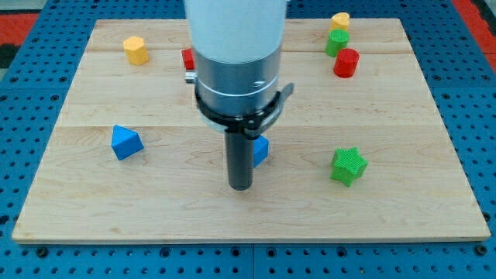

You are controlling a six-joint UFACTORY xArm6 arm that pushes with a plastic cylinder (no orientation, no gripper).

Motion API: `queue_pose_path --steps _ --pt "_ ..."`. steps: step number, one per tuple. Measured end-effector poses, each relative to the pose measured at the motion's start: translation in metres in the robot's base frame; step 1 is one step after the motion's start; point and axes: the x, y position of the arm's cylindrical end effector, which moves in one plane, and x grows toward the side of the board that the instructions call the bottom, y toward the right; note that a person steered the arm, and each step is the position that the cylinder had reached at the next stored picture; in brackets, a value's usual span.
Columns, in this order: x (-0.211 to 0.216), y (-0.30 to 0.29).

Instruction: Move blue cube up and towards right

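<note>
Our rod comes down from the view's top, and my tip [241, 187] rests on the worktop [155, 209] a little below the middle of the board. We carry no claw, so there is nothing on us that could be open or closed.

The blue cube [260, 149] sits just to the view's right of the rod, slightly above the tip, touching or nearly touching the rod; the rod hides its left part.

A second blue block [125, 142], angular in shape, lies well apart on the view's left. A green star-shaped block [348, 166] lies on the right.

Near the top right, a yellow block [339, 21] sits just above a green block [337, 42], with a red cylinder [346, 63] just below them. At the top left stands a yellow block [136, 49], and a red block [187, 58] peeks out from behind the arm's body.
</note>
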Motion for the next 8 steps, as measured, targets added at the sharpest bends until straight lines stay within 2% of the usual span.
queue_pose_path --steps 2,4,6,8 --pt "-0.033 0.000" --pt "-0.046 0.006" --pt "-0.049 0.045" --pt "-0.083 0.044"
